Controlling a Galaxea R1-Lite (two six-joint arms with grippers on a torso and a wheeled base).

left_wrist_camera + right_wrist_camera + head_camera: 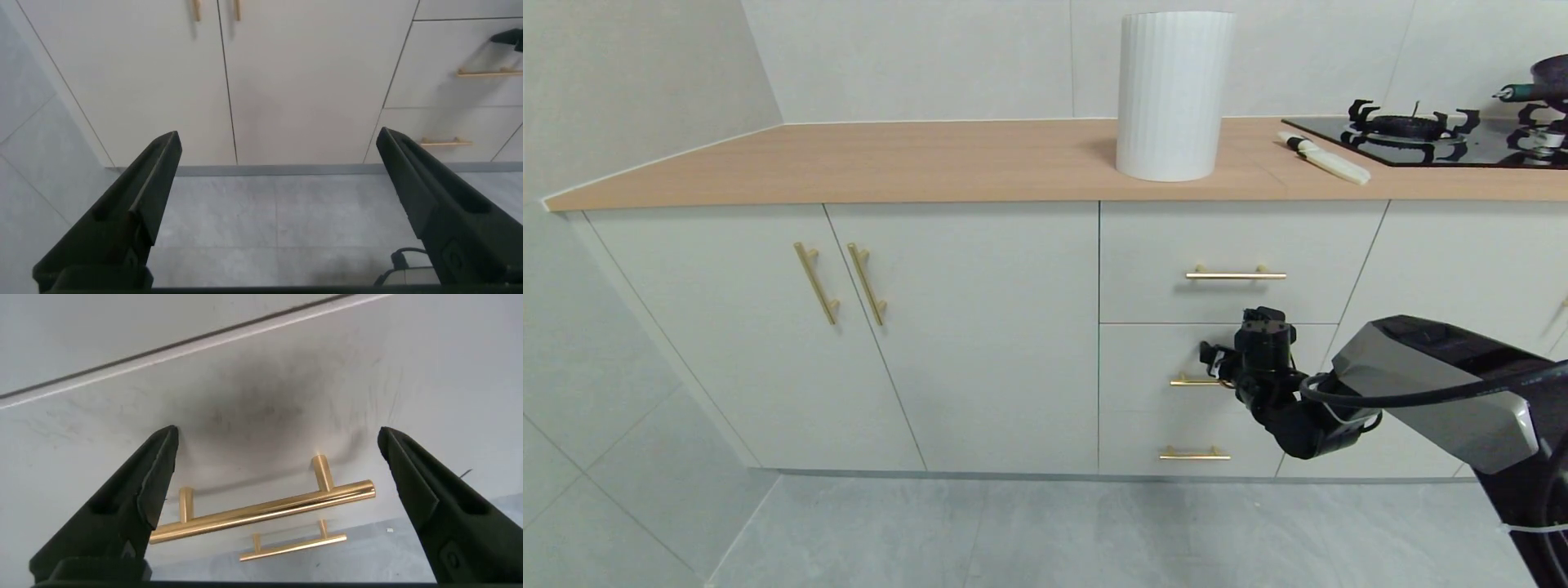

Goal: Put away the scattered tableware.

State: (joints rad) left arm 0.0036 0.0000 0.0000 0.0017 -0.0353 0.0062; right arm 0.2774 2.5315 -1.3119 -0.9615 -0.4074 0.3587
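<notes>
Right wrist view: confirm right gripper [275, 437] spread, empty; find drawer handle [270, 508] just ahead, centred across jaws, long axis horizontal. Leave left gripper [278, 139], also spread, well apart.

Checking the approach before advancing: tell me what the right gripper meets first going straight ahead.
Probably the gold bar handle of the middle white drawer, framed between the right gripper's open fingers; depth is unclear.

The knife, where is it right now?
In the head view the knife lies toward the right of the wooden countertop, between the white ribbed container and the gas hob.
</notes>
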